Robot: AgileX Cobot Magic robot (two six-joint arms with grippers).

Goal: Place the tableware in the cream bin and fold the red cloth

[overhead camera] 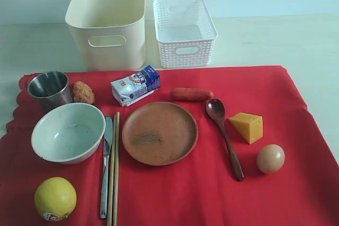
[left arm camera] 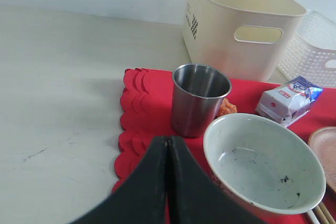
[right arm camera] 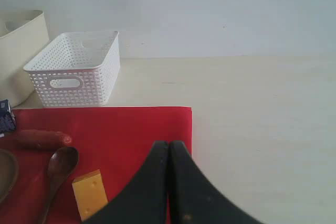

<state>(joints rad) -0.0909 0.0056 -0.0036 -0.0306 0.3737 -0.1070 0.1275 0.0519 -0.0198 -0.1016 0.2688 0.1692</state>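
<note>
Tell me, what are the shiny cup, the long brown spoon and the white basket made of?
The cup looks like steel: grey, shiny, with reflections on its side. The spoon seems to be dark wood, a dull brown with little shine. The basket is probably plastic: smooth, white, with walls full of tiny moulded holes.

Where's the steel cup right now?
Exterior view, left side: the cup stands upright on the red cloth, just behind the bowl, in front of the cream bin.
</note>
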